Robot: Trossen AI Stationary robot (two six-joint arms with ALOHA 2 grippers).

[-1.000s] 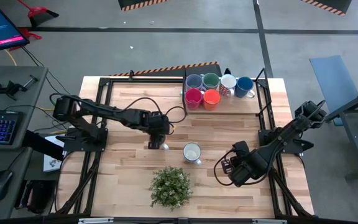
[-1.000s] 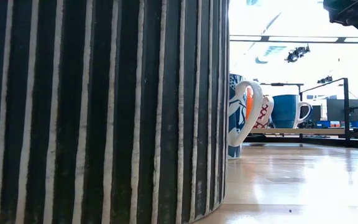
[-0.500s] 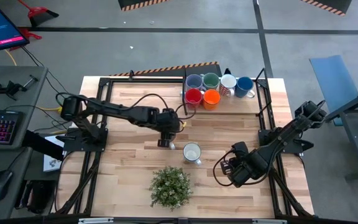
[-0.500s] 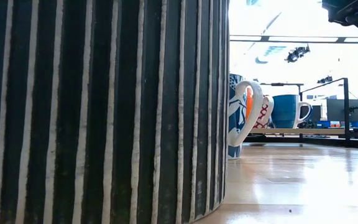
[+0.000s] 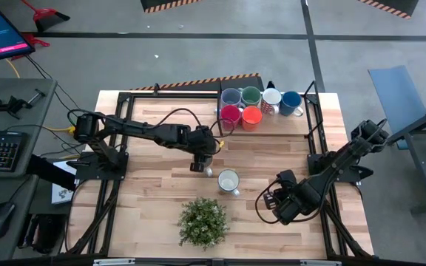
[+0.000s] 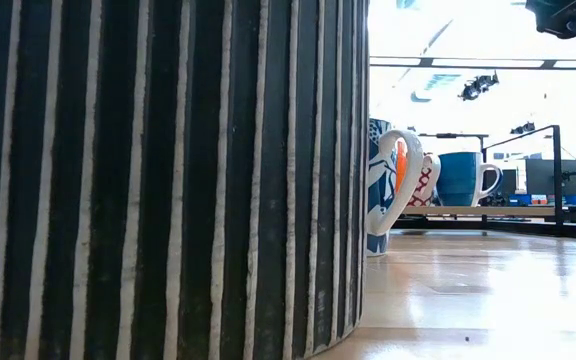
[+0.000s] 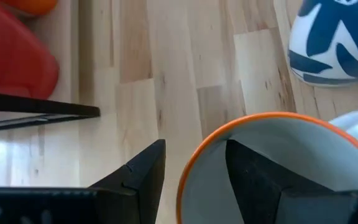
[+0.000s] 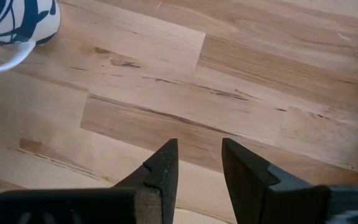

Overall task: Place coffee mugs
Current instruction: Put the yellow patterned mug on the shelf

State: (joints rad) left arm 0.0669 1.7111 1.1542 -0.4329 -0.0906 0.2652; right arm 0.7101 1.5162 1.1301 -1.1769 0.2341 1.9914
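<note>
My left gripper (image 5: pixel 201 162) is over the table's middle, open at a mug with a white inside and an orange rim (image 7: pixel 272 155); the mug shows small in the high view (image 5: pixel 208 172). A white mug with a blue pattern (image 5: pixel 228 181) stands just right of it. Six mugs stand at the far right: lavender (image 5: pixel 231 97), green (image 5: pixel 251 94), white with red pattern (image 5: pixel 271 100), blue (image 5: pixel 291 103), red (image 5: pixel 230 115), orange (image 5: pixel 251 117). My right gripper (image 8: pixel 197 146) is open and empty over bare wood at the near right (image 5: pixel 276 203). My left gripper is open around the mug's rim (image 7: pixel 188 171). One finger (image 7: pixel 253 177) is inside the mug and the other finger (image 7: pixel 135 177) is outside its wall. The fingers come from above, pointing down. The mug sits upright, mouth up; whether it is clear of the table I cannot tell.
A leafy plant (image 5: pixel 203 221) in a striped pot (image 6: pixel 168 180) stands at the near middle and fills most of the low view. The six mugs stand on a raised wooden board (image 5: pixel 287 125). A dark frame (image 5: pixel 316 125) runs along the table's sides.
My left gripper has gone toward the table's right edge with the orange-rimmed mug, closing on the blue-patterned mug. The mug has stayed upright.
</note>
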